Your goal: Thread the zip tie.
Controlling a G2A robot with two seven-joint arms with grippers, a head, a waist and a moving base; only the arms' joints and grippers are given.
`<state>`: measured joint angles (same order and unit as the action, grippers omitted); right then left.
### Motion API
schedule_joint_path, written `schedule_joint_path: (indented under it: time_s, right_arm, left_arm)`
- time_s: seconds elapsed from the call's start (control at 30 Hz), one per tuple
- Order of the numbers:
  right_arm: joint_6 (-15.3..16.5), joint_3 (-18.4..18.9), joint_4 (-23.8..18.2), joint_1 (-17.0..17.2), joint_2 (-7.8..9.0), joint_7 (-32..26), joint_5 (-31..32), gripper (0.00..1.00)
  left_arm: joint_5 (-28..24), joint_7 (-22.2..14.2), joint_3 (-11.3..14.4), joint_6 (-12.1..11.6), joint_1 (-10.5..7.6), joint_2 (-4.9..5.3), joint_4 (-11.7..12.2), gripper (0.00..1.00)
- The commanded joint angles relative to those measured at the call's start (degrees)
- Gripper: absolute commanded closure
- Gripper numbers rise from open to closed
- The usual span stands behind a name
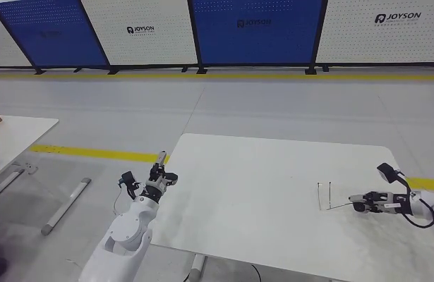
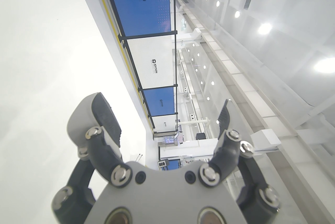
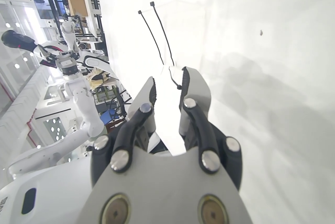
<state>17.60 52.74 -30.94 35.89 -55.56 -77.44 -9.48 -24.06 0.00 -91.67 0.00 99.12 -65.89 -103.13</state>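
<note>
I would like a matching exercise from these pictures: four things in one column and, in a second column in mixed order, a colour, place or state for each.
Column one
1. left hand
2. right hand
3. zip ties
4. table

Column two
a. black
b. closing, right next to the zip ties
c. white
d. open, at the table edge far from the zip ties

Pairs: 1-d; 2-b; 3-a; 4-c

White table (image 1: 259, 211), thin black zip ties (image 3: 164, 33) toward its right side
</note>
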Motion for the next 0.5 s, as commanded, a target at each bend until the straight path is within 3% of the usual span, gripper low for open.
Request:
schedule_joint_path:
  time_s: [0.0,0.23,0.47]
  right_arm:
    - [0.1,-0.2,0.8,-0.3,-0.24,-0.1,0.0,0.80]
    - [0.4,-0.7,2.8,-1.3,-0.92,-0.2,0.3,0.85]
    - [0.1,-1.1,4.3,-2.1,-1.60,-0.2,0.6,0.80]
  left_arm:
    - [0.0,0.0,0.0,0.0,0.00,0.00,0.0,0.00]
    - [0.0,0.0,0.0,0.0,0.00,0.00,0.0,0.00]
    - [0.0,0.0,0.0,0.0,0.00,0.00,0.0,0.00]
